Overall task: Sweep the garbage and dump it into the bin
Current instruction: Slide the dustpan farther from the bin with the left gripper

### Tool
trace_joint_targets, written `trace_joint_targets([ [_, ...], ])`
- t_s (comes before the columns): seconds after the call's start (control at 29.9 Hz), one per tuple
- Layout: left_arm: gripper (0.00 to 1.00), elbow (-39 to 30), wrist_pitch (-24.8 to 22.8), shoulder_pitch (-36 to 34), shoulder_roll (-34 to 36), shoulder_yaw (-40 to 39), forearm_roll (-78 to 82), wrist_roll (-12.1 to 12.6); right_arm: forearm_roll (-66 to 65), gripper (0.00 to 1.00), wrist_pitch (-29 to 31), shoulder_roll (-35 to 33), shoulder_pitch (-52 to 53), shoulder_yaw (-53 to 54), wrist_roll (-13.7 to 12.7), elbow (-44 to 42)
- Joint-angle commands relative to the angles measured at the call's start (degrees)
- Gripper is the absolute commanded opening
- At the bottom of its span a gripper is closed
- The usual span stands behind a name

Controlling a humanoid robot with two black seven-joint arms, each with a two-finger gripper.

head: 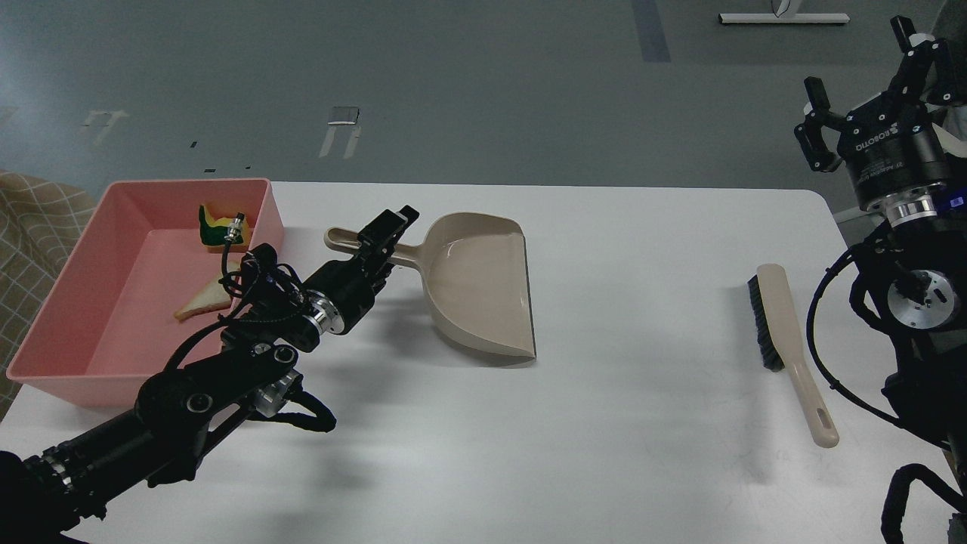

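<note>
The pink bin [72,249] stands at the table's left edge. Inside it lie the yellow and green sponge piece [217,229] at the far end and the bread slice [202,301] in the middle. The beige dustpan [480,283] lies empty on the table right of the bin, its handle pointing left. My left gripper [389,230] is over the middle of that handle, with the handle's end showing to its left; its fingers look open. My right gripper [869,83] is open and empty, raised beyond the table's far right corner.
A beige hand brush with black bristles [786,344] lies on the table at the right, handle toward me. My left arm's cables hang beside the bin's right wall. A checked cloth [30,204] is past the bin on the left.
</note>
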Motion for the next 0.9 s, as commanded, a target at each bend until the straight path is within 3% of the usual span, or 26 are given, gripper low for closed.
trace_joint_targets([
  [0.0, 0.83, 0.1, 0.0, -0.2, -1.3, 0.0, 0.0, -0.1, 0.0, 1.00, 0.0, -0.3, 0.0, 0.0, 0.0, 0.0],
  [0.67, 0.83, 1.9, 0.0, -1.2, -10.1, -0.3, -0.8, -0.4, 0.0, 1.00, 0.0, -1.3, -0.5, 0.0, 0.0, 0.0],
  [0.87, 0.83, 2.5, 0.1, -1.1, -9.8, 0.1, -0.4, 0.0, 0.0, 1.00, 0.0, -1.8, -0.5, 0.0, 0.0, 0.0],
])
